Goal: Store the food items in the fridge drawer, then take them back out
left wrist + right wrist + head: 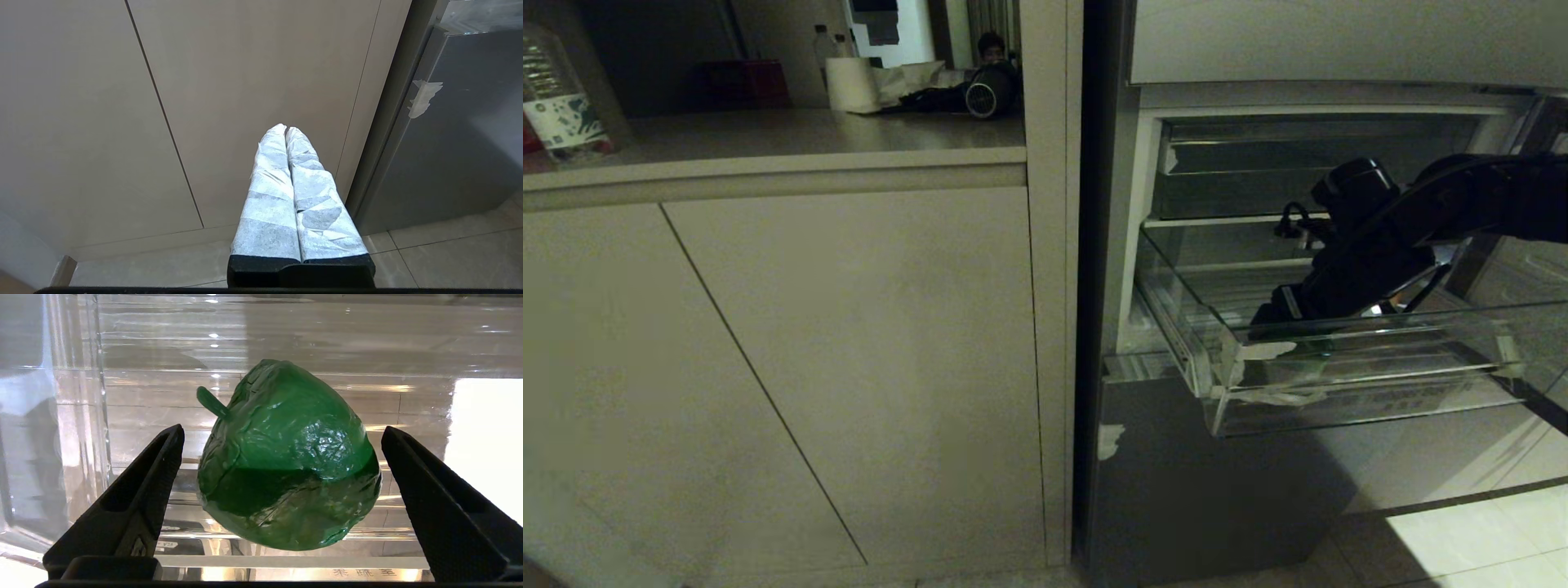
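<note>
A glossy green food item [286,457], pepper-like with a short stem, lies on the ribbed floor of the clear fridge drawer [73,416]. My right gripper [282,428] is open inside the drawer, one black finger on each side of the item with a gap to both. From the head, the pulled-out drawer [1339,400] stands at the right, and the right gripper [1270,318] reaches down into it behind the front wall. Low in front of the cabinet, my left gripper [286,128] is parked and shut, its white-wrapped fingers pressed together with nothing between them.
Beige cabinet doors [809,367] fill the left, under a counter with a bottle [560,98] and a paper roll [849,82]. A person [991,47] sits far behind. A grey steel panel [1217,490] lies below the drawer, a shallower bin [1307,155] above.
</note>
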Available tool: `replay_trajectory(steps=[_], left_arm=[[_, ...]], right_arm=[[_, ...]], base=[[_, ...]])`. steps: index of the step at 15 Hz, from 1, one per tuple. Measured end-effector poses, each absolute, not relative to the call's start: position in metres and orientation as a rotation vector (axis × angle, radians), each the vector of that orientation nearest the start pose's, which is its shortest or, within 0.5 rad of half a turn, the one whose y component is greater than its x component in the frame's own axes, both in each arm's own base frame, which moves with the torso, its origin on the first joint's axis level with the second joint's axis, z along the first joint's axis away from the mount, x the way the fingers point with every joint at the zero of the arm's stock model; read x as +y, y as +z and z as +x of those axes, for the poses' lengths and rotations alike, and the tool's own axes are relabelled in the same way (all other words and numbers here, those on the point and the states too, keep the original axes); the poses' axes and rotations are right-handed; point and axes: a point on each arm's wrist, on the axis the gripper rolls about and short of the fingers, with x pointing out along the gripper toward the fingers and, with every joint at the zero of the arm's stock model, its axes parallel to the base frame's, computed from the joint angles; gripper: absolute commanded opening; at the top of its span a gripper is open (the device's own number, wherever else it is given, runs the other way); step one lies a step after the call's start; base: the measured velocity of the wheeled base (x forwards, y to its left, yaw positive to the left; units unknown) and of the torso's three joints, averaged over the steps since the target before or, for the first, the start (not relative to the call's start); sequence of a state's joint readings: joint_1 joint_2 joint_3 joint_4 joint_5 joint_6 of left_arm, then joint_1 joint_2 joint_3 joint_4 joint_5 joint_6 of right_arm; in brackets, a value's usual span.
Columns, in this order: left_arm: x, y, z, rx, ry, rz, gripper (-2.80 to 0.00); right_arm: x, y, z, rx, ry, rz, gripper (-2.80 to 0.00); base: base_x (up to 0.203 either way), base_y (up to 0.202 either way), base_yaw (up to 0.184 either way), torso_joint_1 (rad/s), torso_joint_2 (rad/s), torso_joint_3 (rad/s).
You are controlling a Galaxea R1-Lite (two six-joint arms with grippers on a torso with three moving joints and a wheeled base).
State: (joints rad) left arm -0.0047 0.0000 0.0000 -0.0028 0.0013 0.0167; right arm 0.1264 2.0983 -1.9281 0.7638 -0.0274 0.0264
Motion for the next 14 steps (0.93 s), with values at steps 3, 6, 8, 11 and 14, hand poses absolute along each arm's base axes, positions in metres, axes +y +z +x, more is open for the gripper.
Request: replay_trajectory(steps=[3,6,8,11,14], left_arm=[[0.0001,0.0757,-0.0228,-0.002,-0.003,0.017,-2.80],[0.0001,0.0758,-0.0228,-0.003,-0.003,0.017,-2.80],[0.0001,0.0758,-0.0228,-0.003,-0.003,0.017,-2.80],[0.0001,0.0758,-0.0228,-0.003,-0.003,0.017,-2.80],[0.0001,0.0758,-0.0228,-0.003,-0.003,0.017,-2.80]], right_arm=[[0.0463,0.2190,0.3956,0.940,0.072,-0.044,0.00],[0.0434,0.2166,0.3972,0.947,0.065,-0.042,0.00],[0.0428,0.2149,0.3979,0.952,0.063,-0.042,0.00],[0.0427,0.2139,0.3976,0.960,0.063,-0.043,0.00],[0.0427,0.2131,0.3977,0.964,0.063,-0.044,-2.80]], base=[[0.000,0.000,0.000,0.000,0.00,0.000],[0.000,0.000,0.000,0.000,0.00,0.000],[0.000,0.000,0.000,0.000,0.00,0.000],[0.000,0.000,0.000,0.000,0.00,0.000],[0.000,0.000,0.000,0.000,0.00,0.000]])
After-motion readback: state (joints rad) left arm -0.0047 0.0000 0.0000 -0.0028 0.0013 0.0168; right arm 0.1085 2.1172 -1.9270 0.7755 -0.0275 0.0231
